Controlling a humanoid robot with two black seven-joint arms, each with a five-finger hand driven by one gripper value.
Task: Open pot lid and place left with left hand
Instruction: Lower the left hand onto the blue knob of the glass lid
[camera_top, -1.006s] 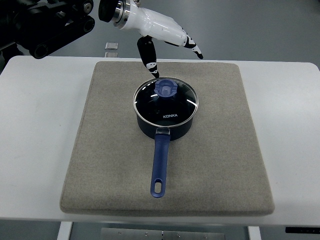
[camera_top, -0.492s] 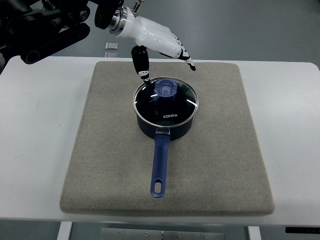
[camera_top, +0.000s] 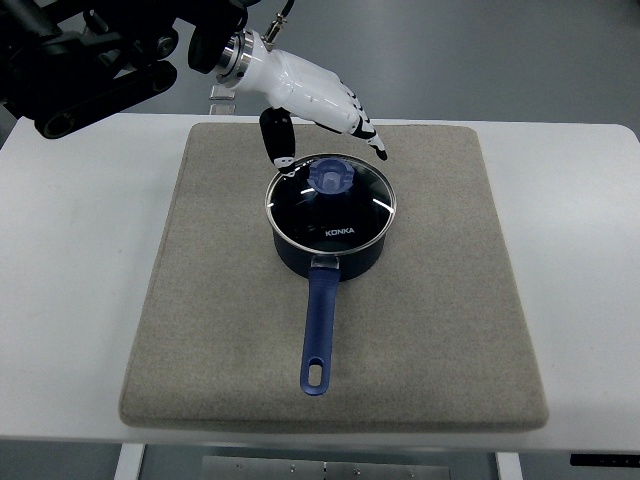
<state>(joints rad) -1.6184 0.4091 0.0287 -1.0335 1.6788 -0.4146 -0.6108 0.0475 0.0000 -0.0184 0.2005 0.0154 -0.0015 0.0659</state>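
Note:
A dark blue saucepan (camera_top: 330, 250) stands in the middle of the grey mat (camera_top: 200, 300), its long blue handle (camera_top: 318, 330) pointing toward the near edge. A glass lid (camera_top: 350, 212) with a blue knob (camera_top: 331, 177) covers it. My left hand (camera_top: 320, 125), white with black fingertips, hovers just behind the lid's far rim. Its fingers are spread and hold nothing; the thumb (camera_top: 279, 140) hangs down beside the rim's left rear, the other fingers reach right past the knob. The black left arm (camera_top: 90, 60) enters from the upper left.
The mat lies on a white table (camera_top: 70, 280). A small clear block (camera_top: 222, 95) sits beyond the table's far edge, behind the mat's far left corner, partly hidden by my wrist. The mat's left part beside the pot holds nothing.
My left hand has drawn back leftward and lowered slightly, so the thumb now hangs nearer the lid's left rear rim. Pot and lid have not moved.

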